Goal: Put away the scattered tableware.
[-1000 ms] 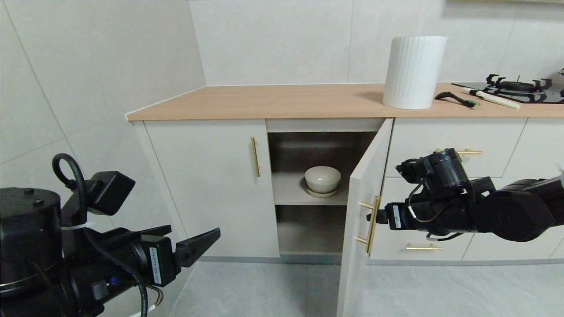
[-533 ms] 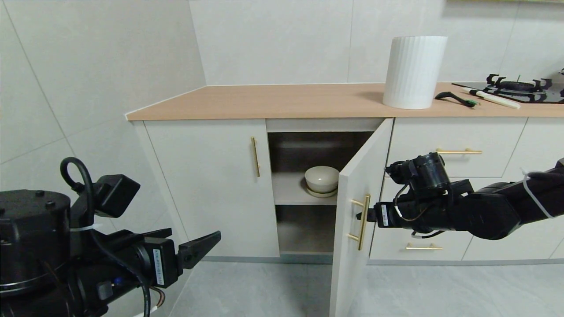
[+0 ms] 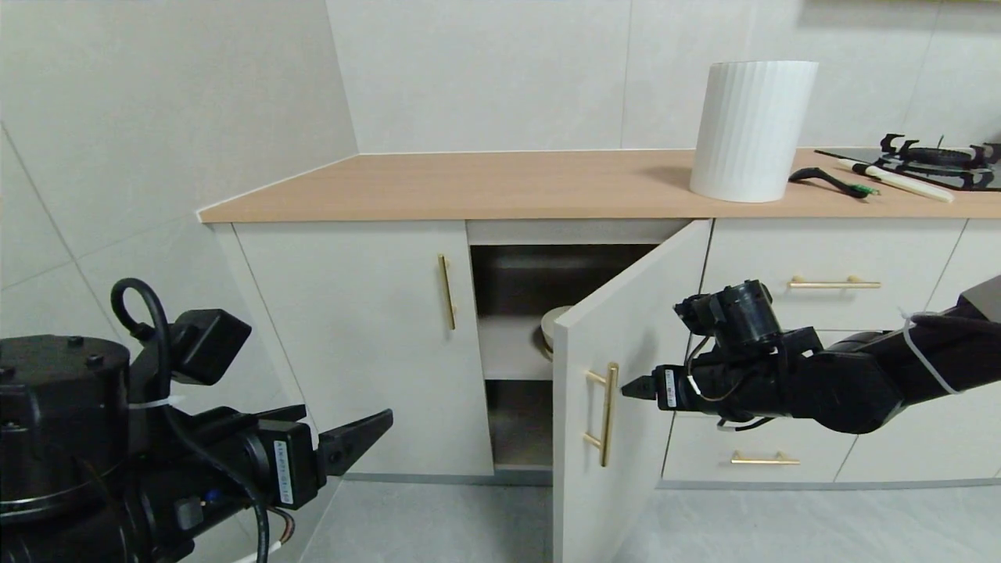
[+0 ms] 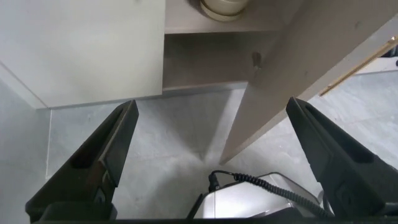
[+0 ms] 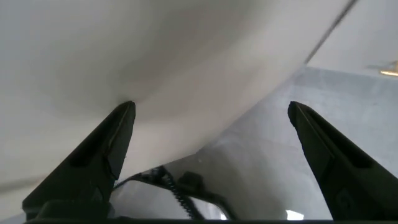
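Mostly hidden behind the half-shut white cupboard door (image 3: 610, 328), the cream ceramic bowl (image 4: 224, 6) sits on the upper shelf (image 3: 508, 348). The right hand (image 3: 630, 387), fingers spread and empty, is just beside the door's brass bar handle (image 3: 603, 414). The left hand (image 4: 211, 104) hangs spread wide and empty above the grey floor (image 4: 174, 162).

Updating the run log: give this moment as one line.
cabinet door: half open | right gripper: open, by door handle | left gripper: open, low | bowl: on shelf, partly hidden
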